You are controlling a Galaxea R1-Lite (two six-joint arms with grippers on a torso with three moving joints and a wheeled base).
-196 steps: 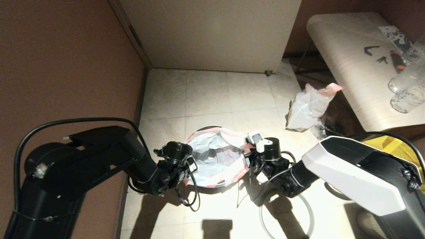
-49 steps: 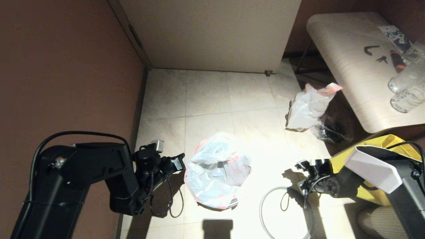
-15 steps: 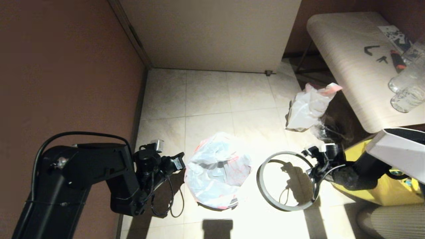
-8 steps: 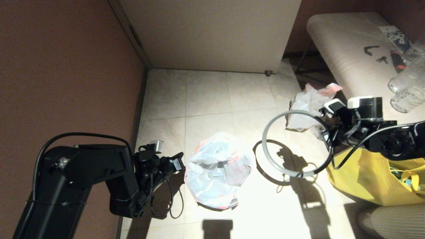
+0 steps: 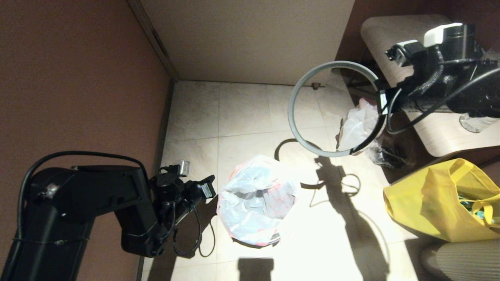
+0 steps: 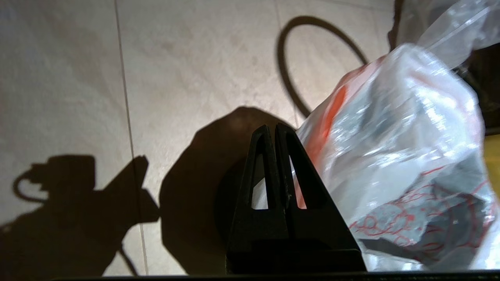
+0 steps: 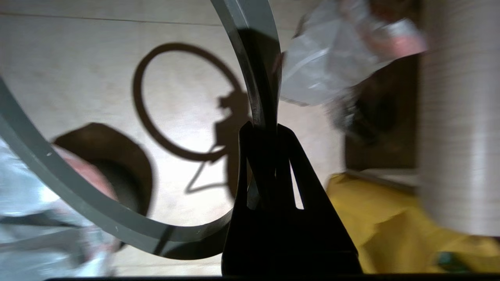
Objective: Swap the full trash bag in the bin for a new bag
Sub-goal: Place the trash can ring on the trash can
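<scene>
— Tiled floor [image 5: 242, 109] is seen; where is the bin [image 5: 256, 238] found?

— Lined with the new bag [image 5: 254, 195], beside the clenched left pincer [image 6: 273, 130]. Its grey ring [image 5: 312, 148] is gripped aloft by the right pincer [image 7: 261, 128], far above the bin.

Right arm [image 5: 437, 78] raised, fingers [image 7: 250, 156] pinched together; left arm [image 5: 97, 203] low, fingers [image 6: 259, 156] together.
</scene>
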